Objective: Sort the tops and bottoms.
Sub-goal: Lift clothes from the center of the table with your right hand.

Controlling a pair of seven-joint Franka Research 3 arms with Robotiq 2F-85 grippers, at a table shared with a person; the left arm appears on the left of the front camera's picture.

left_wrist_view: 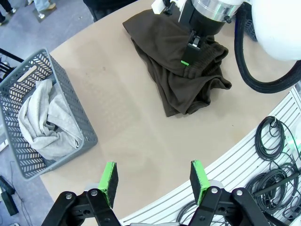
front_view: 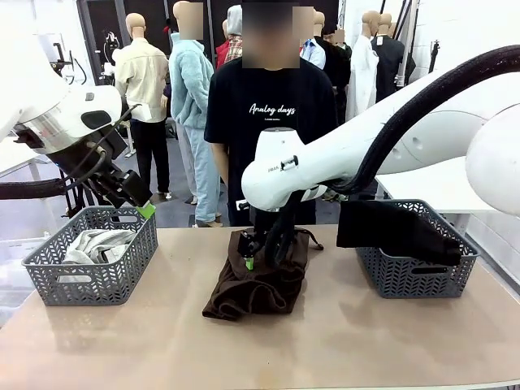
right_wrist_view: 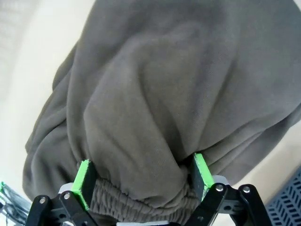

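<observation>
**Brown cloth sits between my right jaws, not yet pinched**

Green pads on my right gripper [front_view: 249,257] stand spread as wide as they go, one on either side of a raised fold of the dark brown drawstring garment [front_view: 258,280]. In the right wrist view the gathered waistband lies across the gap between the two pads [right_wrist_view: 83,181], and the cloth bulges up and away from them; the pads look to be at the fabric, but I judge it is not gripped yet. The gripper points straight down onto the near-waist end of the heap, so the thing I want is directly under and between the jaws.

The garment lies crumpled mid-table, its long axis running from the far edge towards my side. My right arm is plainly the nearer one.

My left gripper [left_wrist_view: 154,181] hangs high over the left end of the table, jaws parted and empty, well apart from the brown cloth. Below it the grey lattice plastic basket on the left [front_view: 49,264] holds a pale grey-blue garment [front_view: 97,244]. The matching grey basket on the right [front_view: 414,280] has black cloth [front_view: 390,226] draped over its rim.
</observation>
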